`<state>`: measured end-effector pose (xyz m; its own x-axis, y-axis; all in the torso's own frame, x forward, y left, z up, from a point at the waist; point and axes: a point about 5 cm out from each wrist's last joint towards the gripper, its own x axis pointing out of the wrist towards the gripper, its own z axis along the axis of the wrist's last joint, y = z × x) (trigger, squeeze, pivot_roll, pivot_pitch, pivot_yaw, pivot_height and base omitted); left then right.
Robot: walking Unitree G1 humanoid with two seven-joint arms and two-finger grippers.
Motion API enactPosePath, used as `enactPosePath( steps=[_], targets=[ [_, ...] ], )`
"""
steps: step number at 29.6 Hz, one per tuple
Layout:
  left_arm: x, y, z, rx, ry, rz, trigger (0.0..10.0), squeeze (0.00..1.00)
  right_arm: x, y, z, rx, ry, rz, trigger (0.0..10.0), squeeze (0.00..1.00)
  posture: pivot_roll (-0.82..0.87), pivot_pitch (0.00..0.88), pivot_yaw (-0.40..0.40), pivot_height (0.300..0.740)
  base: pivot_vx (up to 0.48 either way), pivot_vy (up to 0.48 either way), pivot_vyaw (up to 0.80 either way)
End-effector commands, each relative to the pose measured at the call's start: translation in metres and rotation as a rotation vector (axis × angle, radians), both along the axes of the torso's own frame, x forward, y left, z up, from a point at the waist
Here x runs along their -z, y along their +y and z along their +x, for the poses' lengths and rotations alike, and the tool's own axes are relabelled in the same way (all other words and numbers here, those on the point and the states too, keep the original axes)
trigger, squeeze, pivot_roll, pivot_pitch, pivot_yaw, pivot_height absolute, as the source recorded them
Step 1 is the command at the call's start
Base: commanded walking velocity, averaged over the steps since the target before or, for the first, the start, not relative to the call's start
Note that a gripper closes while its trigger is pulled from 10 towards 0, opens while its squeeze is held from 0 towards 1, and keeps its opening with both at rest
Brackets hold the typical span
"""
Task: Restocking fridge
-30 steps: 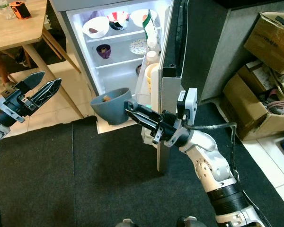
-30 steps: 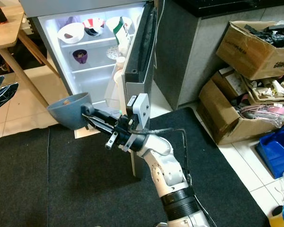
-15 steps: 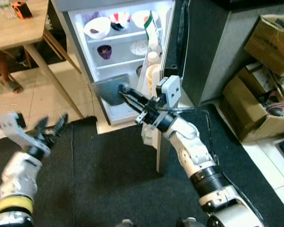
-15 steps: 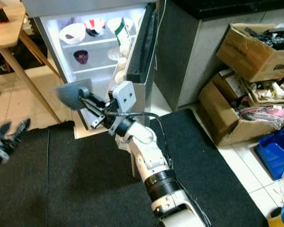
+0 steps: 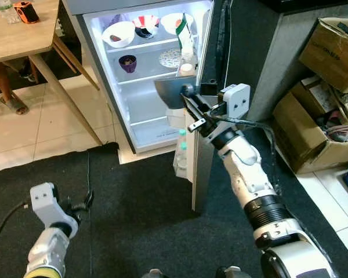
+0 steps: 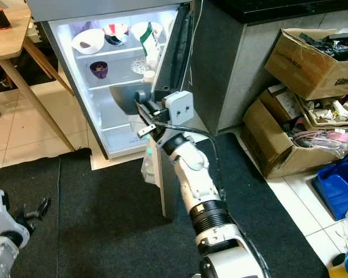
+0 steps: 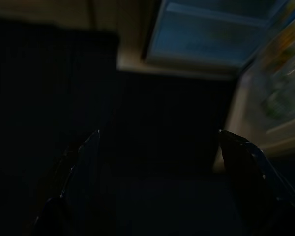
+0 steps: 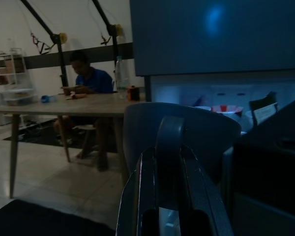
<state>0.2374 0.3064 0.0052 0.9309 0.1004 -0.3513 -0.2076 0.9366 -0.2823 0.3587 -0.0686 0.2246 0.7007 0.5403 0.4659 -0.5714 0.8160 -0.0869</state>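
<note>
The open fridge (image 5: pixel 107 87) stands lit just ahead of the right gripper (image 5: pixel 188 103), its door (image 5: pixel 211 69) close beside the wrist. The gripper's fingers are clamped on the handle of a grey bowl (image 5: pixel 169 92), held in front of the fridge. The left gripper (image 5: pixel 81 204) hangs low over the dark mat (image 5: pixel 133 220), fingers spread and holding nothing.

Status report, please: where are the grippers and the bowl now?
Right gripper shut on grey bowl, held at open fridge. Left gripper open, idle, low over dark rug. Door-shelf bottles close beside the arm.
</note>
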Motion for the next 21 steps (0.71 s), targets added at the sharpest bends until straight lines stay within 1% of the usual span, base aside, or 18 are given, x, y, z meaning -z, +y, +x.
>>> enactPosePath(
  steps=[1, 2, 4, 5, 9, 10, 14, 16, 17, 21],
  targets=[
    [0.019, -0.001, -0.021, -0.033, 0.091, -0.007, 10.0, 0.0, 0.001, -0.024, 0.003, 0.097, -0.003, 0.022, 0.0, 0.0, 0.02, 0.162, 0.066, 0.74, 0.0, 0.0, 0.0],
    [0.019, -0.001, -0.021, -0.033, 0.091, -0.007, 10.0, 0.0, 0.001, -0.024, 0.003, 0.097, -0.003, 0.022, 0.0, 0.0, 0.02, 0.162, 0.066, 0.74, 0.0, 0.0, 0.0],
    [0.026, -0.001, -0.03, -0.053, 0.129, -0.011, 10.0, 0.0, 0.004, -0.038, 0.004, 0.145, 0.0, 0.014, 0.0, 0.0, 0.0, 0.16, 0.062, 0.74, 0.0, 0.0, 0.0],
    [0.026, -0.001, -0.03, -0.053, 0.129, -0.011, 10.0, 0.0, 0.004, -0.038, 0.004, 0.145, 0.0, 0.014, 0.0, 0.0, 0.0, 0.16, 0.062, 0.74, 0.0, 0.0, 0.0],
    [0.035, 0.0, -0.043, -0.073, 0.176, -0.013, 10.0, 0.0, 0.009, -0.062, 0.005, 0.235, 0.006, 0.01, 0.0, 0.0, 0.0, 0.16, 0.062, 0.74, 0.0, 0.0, 0.0],
    [0.035, 0.0, -0.043, -0.073, 0.176, -0.013, 10.0, 0.0, 0.009, -0.062, 0.005, 0.235, 0.006, 0.01, 0.0, 0.0, 0.0, 0.16, 0.062, 0.74, 0.0, 0.0, 0.0],
    [0.04, 0.0, -0.051, -0.084, 0.203, -0.01, 10.0, 0.0, 0.009, -0.097, 0.005, 0.357, 0.001, 0.005, 0.0, 0.0, 0.0, 0.16, 0.064, 0.74, 0.0, 0.0, 0.0],
    [0.041, 0.0, -0.053, -0.084, 0.213, -0.008, 10.0, 0.0, 0.007, -0.108, 0.004, 0.387, -0.006, 0.005, 0.0, 0.0, 0.0, 0.16, 0.064, 0.74, 0.0, 0.0, 0.0],
    [0.042, -0.001, -0.053, -0.082, 0.217, -0.006, 10.0, 0.0, 0.005, -0.111, 0.004, 0.395, -0.012, 0.004, 0.0, 0.0, 0.0, 0.16, 0.064, 0.74, 0.0, 0.0, 0.0],
    [0.044, -0.004, -0.054, -0.075, 0.227, 0.002, 10.0, 0.0, 0.0, -0.112, 0.004, 0.39, -0.031, 0.023, 0.0, 0.0, 0.0, 0.16, 0.064, 0.74, 0.0, 0.0, 0.0]
  ],
)
